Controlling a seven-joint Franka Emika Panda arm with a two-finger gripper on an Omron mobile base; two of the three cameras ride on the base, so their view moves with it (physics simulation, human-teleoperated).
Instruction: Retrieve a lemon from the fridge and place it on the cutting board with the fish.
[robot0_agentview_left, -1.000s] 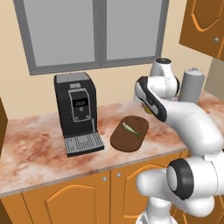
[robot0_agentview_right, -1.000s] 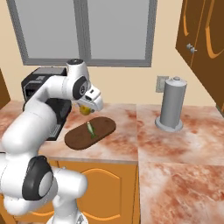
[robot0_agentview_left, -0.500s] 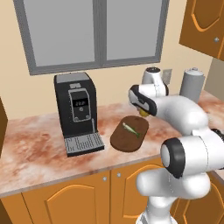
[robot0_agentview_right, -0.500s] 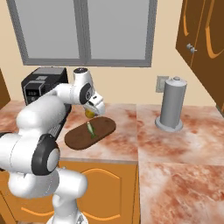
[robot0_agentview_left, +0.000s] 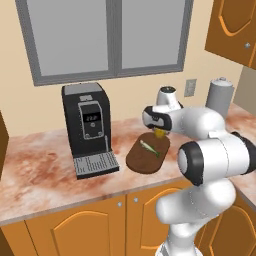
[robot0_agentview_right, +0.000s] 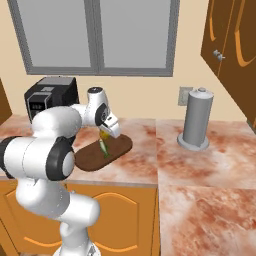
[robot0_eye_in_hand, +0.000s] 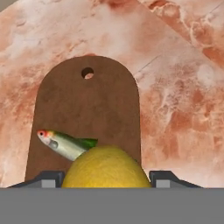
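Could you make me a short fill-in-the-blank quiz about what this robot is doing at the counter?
1. The gripper holds a yellow ____.
2. It hangs above the brown cutting board, where a small ____ lies.
3. In the left base view, the black machine to the board's left is a ____ machine.

Missing words: lemon; fish; coffee.

No readable text, labels or brands showed anywhere. The coffee machine (robot0_agentview_left: 89, 128) had a small dark display panel (robot0_agentview_left: 93, 118) with pale marks, too small and blurred to read; its panel in the right base view (robot0_agentview_right: 37, 99) was equally illegible.
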